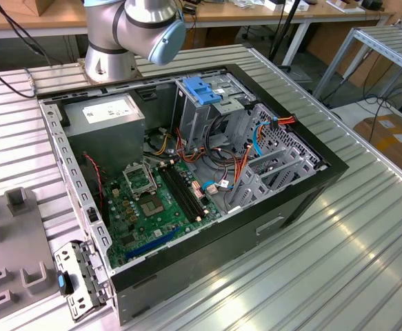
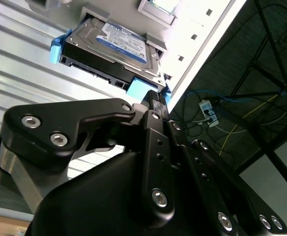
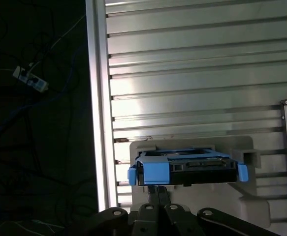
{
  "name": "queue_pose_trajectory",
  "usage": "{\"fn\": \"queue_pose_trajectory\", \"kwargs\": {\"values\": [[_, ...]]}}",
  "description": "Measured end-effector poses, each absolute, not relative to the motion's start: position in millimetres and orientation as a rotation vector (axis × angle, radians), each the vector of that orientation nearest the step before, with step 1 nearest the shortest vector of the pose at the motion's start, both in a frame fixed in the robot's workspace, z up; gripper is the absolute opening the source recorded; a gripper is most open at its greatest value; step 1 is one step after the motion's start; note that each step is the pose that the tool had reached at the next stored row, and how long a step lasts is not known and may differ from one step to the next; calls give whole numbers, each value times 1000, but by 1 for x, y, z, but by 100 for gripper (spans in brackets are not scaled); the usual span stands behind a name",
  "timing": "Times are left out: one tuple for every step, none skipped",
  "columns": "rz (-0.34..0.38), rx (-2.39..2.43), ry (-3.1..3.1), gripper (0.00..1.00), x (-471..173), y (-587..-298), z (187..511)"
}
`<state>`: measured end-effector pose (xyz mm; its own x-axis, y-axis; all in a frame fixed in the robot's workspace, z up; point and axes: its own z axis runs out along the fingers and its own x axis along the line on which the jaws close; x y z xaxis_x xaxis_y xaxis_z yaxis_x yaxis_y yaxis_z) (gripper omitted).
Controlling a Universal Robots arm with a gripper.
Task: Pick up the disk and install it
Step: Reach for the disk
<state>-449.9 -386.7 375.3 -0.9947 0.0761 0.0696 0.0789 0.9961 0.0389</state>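
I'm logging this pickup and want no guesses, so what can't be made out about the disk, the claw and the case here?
How the claw looks from outside: it is out of frame in the exterior view.
Disk's underside: covered by the grey holder in both wrist views.
Arm: cut off by the exterior view's top edge.
Drive cage interior: hidden by its own walls, exterior view.

Near the table (image 3: 192, 73) edge the disk (image 3: 182, 169) sits in a grey holder (image 3: 254, 196) whose raised lugs flank both its ends, with bare slats all round. The case (image 1: 207, 265) lies open from above. Orange and blue cables (image 1: 245, 165) crowd just beside the cage (image 1: 194, 117), and the power supply (image 1: 107, 117) stands near it on the exterior view's left.
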Motion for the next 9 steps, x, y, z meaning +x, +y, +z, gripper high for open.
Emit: {"fn": "queue_pose_trajectory", "kwargs": {"values": [[-64,-119,-3071,11,-450,-387,375],[-64,-119,-3071,11,-450,-387,375],[-64,-119,-3071,11,-451,-387,375],[-64,-119,-3071,11,-451,-387,375],[-64,-119,-3071,11,-451,-387,375],[-64,-119,-3070,11,-451,-387,375],[-64,-119,-3071,11,-452,-387,375],[-64,-119,-3071,11,-452,-387,375],[-64,-119,-3071,11,-452,-387,375]]}}
